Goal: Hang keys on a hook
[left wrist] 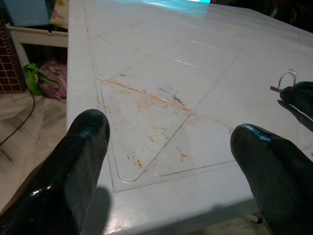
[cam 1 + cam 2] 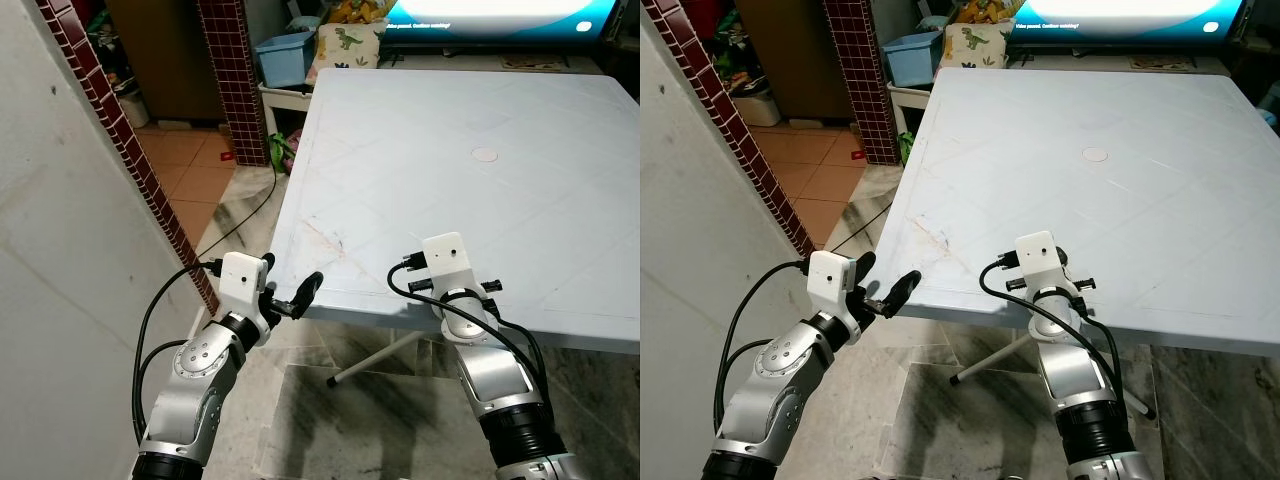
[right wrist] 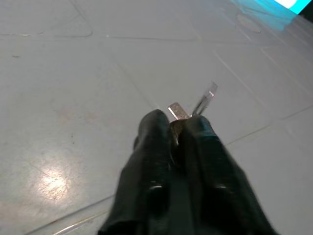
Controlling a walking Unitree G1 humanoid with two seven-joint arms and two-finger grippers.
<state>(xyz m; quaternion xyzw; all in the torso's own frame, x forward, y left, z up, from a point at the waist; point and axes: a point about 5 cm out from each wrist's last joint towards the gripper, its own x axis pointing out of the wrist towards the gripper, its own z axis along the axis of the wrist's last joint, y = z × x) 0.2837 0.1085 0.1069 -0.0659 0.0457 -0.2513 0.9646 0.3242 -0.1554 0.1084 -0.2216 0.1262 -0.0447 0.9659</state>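
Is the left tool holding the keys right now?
No, the left tool is open over the table; the keys sit pinched in the right tool.

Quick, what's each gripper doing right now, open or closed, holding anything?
Left gripper: open, holding nothing, at the table's near corner.
Right gripper: shut on the keys, over the table.

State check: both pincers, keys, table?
Left pincer: open, holding nothing, at the near left corner of the table.
Right pincer: shut on the keys, low over the table.
Keys: pinched between the fingertips, ring sticking out.
Table: upright, top scuffed.
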